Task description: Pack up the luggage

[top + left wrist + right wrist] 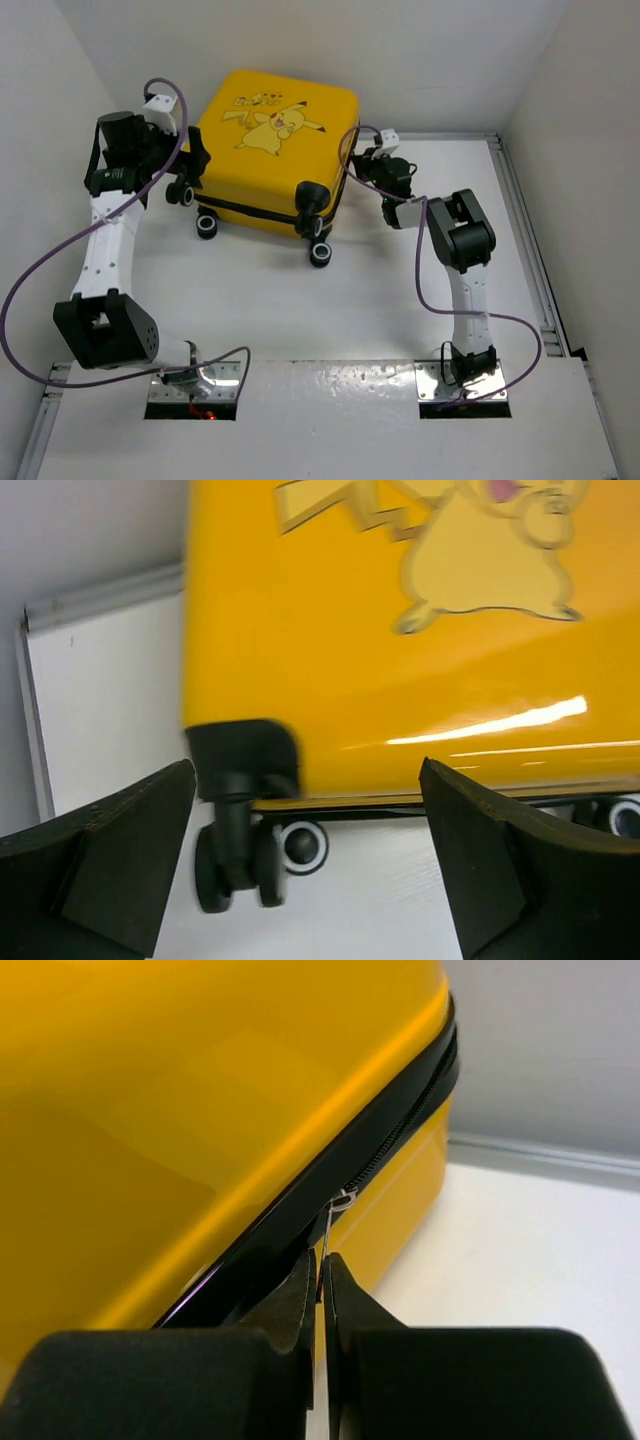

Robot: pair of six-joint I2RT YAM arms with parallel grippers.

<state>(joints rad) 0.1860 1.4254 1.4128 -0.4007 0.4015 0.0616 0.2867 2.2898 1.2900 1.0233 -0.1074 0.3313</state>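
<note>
Suitcase (275, 150): flat on the table (300, 310), lid shut.
Left gripper (308, 810): at its left side by a wheel (235, 865), fingers wide, holding nothing.
Right gripper (322, 1270): at its right side, pinching the zipper pull (330, 1225).
Feel: hard, slippery, likely heavy; tug the pull gently.

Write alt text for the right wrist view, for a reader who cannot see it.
The right claw is shut on the thin metal zipper pull of a glossy yellow suitcase. The black zipper band runs diagonally between the two shell halves, and the white table shows at right.
</note>
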